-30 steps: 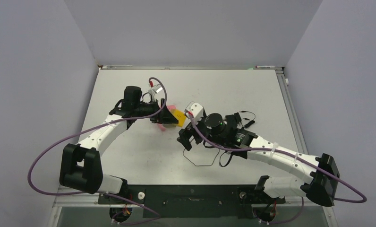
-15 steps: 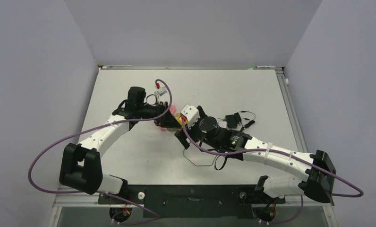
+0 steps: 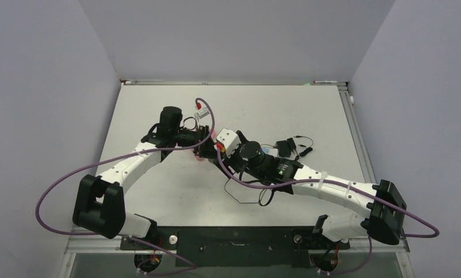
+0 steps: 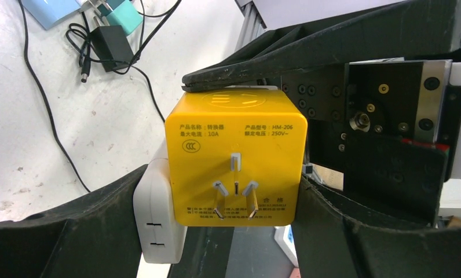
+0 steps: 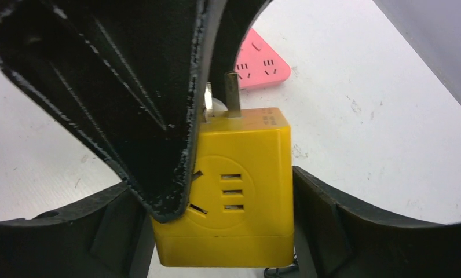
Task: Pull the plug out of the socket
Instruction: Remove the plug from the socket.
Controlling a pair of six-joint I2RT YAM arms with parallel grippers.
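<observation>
Left fingers clamp yellow plastic cube socket adapter above counter, white plug seated in its side. Right fingers straddle the cube; cannot tell if gripping. Pull not yet done.

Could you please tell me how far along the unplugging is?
Done: the left tool holds the yellow adapter. In hand: the right tool brackets it, one finger on top; its grip is unclear. Remaining: the white plug is still seated in the adapter's side and has to come out.
</observation>
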